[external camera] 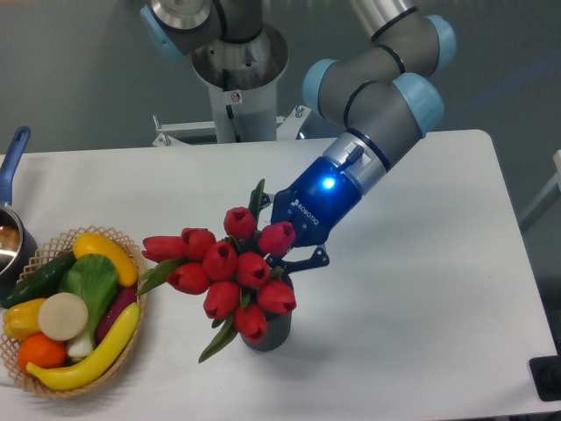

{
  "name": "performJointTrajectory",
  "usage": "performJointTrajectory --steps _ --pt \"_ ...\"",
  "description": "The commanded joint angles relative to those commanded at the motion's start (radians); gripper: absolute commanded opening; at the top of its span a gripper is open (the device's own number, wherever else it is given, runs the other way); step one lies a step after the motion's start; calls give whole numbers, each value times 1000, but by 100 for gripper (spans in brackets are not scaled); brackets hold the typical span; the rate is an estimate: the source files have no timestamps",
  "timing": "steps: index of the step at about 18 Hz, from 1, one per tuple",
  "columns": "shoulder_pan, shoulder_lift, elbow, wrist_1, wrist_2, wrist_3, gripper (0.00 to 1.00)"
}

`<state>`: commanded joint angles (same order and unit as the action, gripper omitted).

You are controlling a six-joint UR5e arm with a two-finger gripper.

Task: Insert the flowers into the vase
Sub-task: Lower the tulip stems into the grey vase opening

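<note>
Near the table's (421, 289) front edge, midway along, the flowers (230, 267) lean over the vase (267, 331). The gripper (282, 252) is behind the blooms; its grip cannot be told. A basket (66, 386) sits at the front left corner, bare tabletop to the right.

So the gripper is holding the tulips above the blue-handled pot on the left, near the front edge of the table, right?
Not the pot. The camera view shows the gripper holding the tulips above the dark grey vase, near the table's front edge.
</note>
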<state>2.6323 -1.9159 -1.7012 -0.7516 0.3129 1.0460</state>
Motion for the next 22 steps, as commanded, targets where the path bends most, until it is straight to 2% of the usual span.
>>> performJointTrajectory --steps 6,16,22 --pt "2 -5 -71 0 6 117 8" --pt "2 -45 -84 2 78 144 11" --pt "5 -49 -104 2 78 177 19"
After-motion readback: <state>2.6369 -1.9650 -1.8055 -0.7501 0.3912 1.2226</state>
